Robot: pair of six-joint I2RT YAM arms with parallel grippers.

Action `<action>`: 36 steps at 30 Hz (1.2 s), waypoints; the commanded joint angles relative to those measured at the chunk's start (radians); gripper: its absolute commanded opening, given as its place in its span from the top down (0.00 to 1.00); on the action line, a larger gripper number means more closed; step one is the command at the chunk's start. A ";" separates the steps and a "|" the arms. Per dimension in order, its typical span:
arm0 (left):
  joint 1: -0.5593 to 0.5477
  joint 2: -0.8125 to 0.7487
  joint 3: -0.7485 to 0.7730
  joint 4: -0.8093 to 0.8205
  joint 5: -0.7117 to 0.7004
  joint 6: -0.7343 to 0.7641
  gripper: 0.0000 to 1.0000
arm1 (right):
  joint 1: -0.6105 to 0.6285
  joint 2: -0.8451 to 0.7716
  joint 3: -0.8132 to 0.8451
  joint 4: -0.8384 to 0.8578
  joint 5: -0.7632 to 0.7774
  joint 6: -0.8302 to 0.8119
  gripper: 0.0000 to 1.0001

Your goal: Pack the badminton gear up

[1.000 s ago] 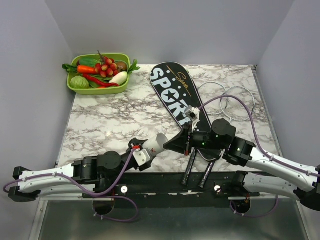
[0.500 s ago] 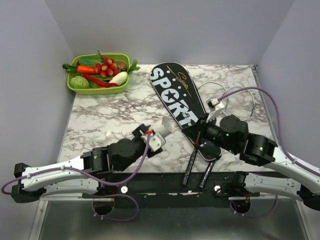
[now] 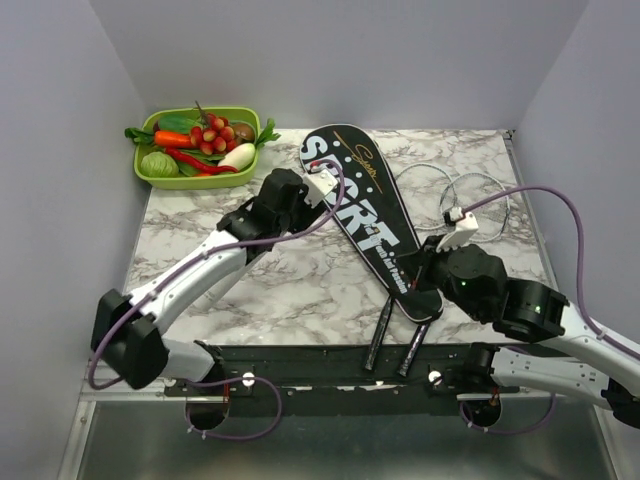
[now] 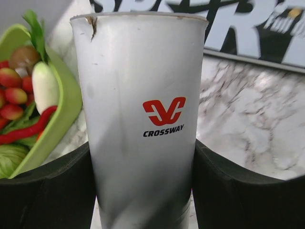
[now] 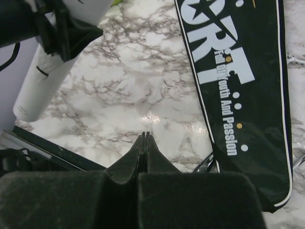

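Tube (image 4: 143, 95): pinched in left gripper (image 4: 143, 191), held up near the wide end of the bag (image 3: 365, 215).
Handling: probably light, smooth, thin-walled; grip mid-length, gently.
Right gripper (image 5: 144, 140): pressed together, empty, above the bag.

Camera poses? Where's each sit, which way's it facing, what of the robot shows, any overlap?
Top external: above and behind the bases, looking down on the marble table; left arm and right arm both show.
Left wrist: looks along the white tube clamped in its own jaws, toward the green tray and black bag.
Right wrist: looks down at the table and bag; its shut jaws bottom centre.
Shared: bag in all three; tube in both wrist views.
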 commanded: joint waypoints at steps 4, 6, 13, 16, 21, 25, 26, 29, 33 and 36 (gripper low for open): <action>0.191 0.215 -0.032 0.019 0.011 0.058 0.98 | 0.006 0.011 -0.085 -0.005 -0.013 0.045 0.99; 0.253 0.260 -0.054 0.045 0.006 0.048 0.94 | 0.004 0.018 -0.102 0.007 -0.027 0.047 0.99; 0.366 0.335 -0.098 0.087 -0.015 -0.009 0.58 | 0.006 0.034 -0.128 0.042 -0.059 0.050 0.84; 0.405 0.340 -0.134 0.124 -0.032 -0.017 0.25 | 0.006 0.036 -0.136 0.047 -0.064 0.052 0.72; 0.475 0.343 -0.135 0.134 -0.049 -0.037 0.01 | 0.006 0.030 -0.148 0.048 -0.078 0.052 0.60; 0.515 0.323 -0.115 0.142 -0.138 -0.043 0.01 | 0.004 0.037 -0.145 0.044 -0.086 0.045 0.54; 0.521 0.303 -0.103 0.144 -0.153 -0.042 0.01 | 0.006 0.044 -0.145 0.039 -0.082 0.045 0.53; 0.518 0.242 -0.085 0.142 -0.159 -0.058 0.01 | 0.006 0.060 -0.138 0.027 -0.047 0.030 0.46; 0.485 0.153 -0.080 0.095 -0.032 -0.107 0.01 | 0.001 0.134 -0.096 0.001 0.032 0.004 0.39; 0.425 0.073 -0.095 0.067 0.005 -0.149 0.01 | -0.035 0.183 -0.052 -0.013 0.053 -0.033 0.32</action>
